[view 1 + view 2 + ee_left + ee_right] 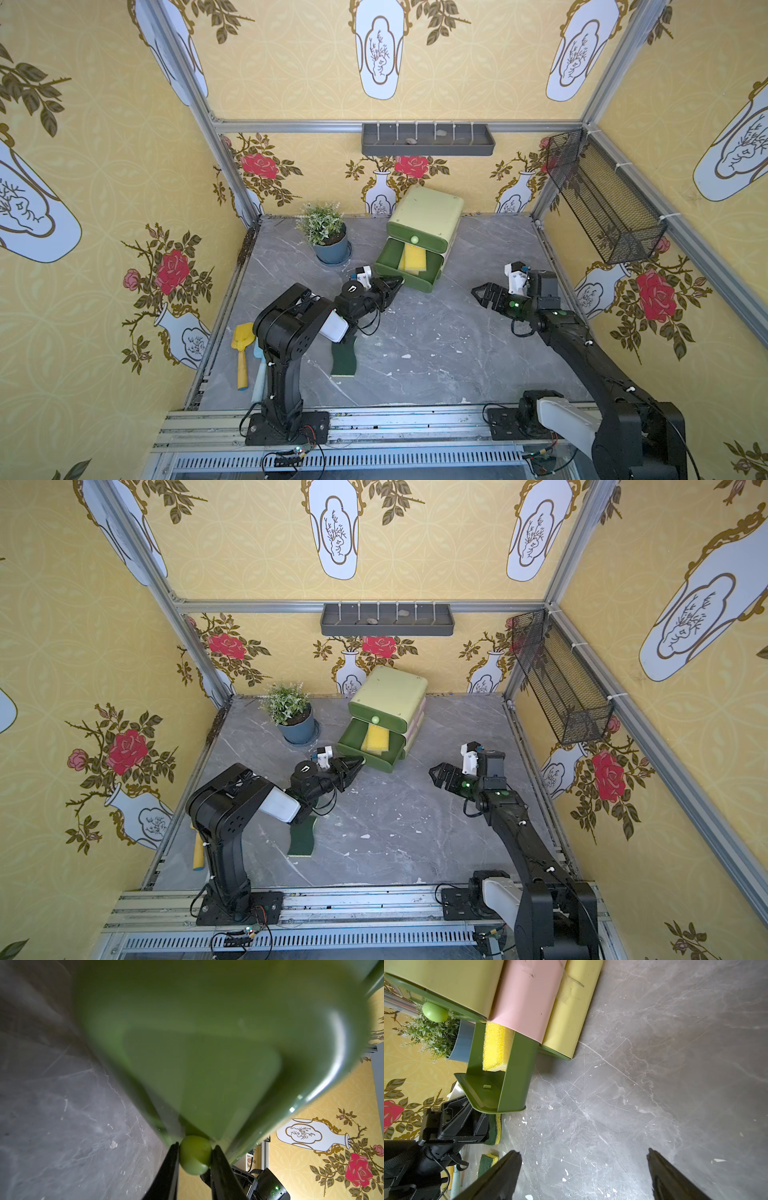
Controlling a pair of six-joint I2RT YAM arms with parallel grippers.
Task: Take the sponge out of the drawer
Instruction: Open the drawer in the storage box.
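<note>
The yellow sponge (412, 257) (376, 737) (495, 1047) lies in the dark green drawer (415, 282) (376, 764) (512, 1076), which stands pulled out from the middle of a light green cabinet (428, 212). My left gripper (398, 283) (360, 764) (196, 1145) is at the drawer's front, shut on its round green knob (195, 1154). The drawer front (207, 1043) fills the left wrist view. My right gripper (478, 294) (434, 773) (583, 1151) hangs open over bare table to the right of the drawer, holding nothing.
A second sponge (345, 359), green side up, lies on the table under my left arm. A potted plant (326, 232) stands left of the cabinet. A yellow toy shovel (242, 349) lies by the left wall. A wire basket (602, 199) hangs on the right wall.
</note>
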